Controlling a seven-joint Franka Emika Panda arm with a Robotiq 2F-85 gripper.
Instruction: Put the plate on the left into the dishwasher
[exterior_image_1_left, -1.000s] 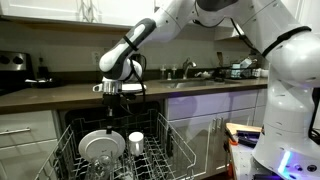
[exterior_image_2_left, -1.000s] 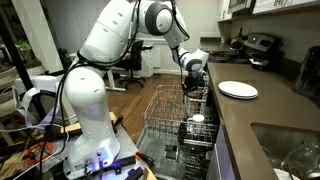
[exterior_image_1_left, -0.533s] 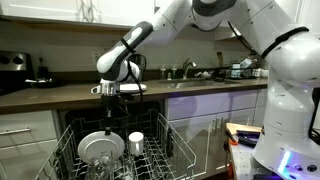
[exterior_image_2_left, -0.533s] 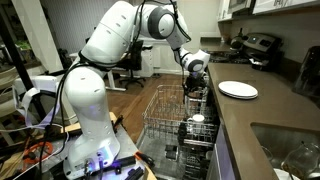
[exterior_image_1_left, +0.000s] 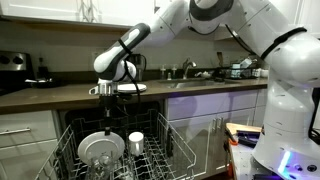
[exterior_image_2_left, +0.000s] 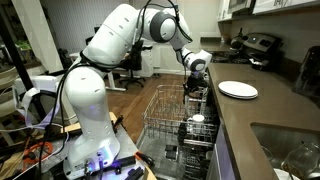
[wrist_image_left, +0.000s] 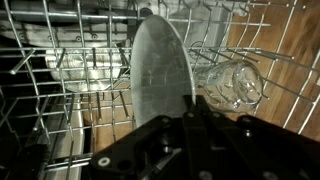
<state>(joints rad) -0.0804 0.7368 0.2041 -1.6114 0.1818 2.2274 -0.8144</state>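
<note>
The plate is round and white and stands on edge in the pulled-out wire rack of the dishwasher. My gripper comes straight down onto its top rim. In the wrist view the plate runs away from my gripper, whose dark fingers are shut together on its near edge. From the side, in an exterior view, the gripper hangs over the far end of the rack, and the plate is hard to make out there.
A white cup stands in the rack beside the plate, and a clear glass lies in it. A second white plate sits on the dark counter. A sink is set in the counter. The robot's base stands beside the open dishwasher.
The wrist has shifted a touch to the left over the rack. The plate stays at about the same spot and the fingers remain shut.
</note>
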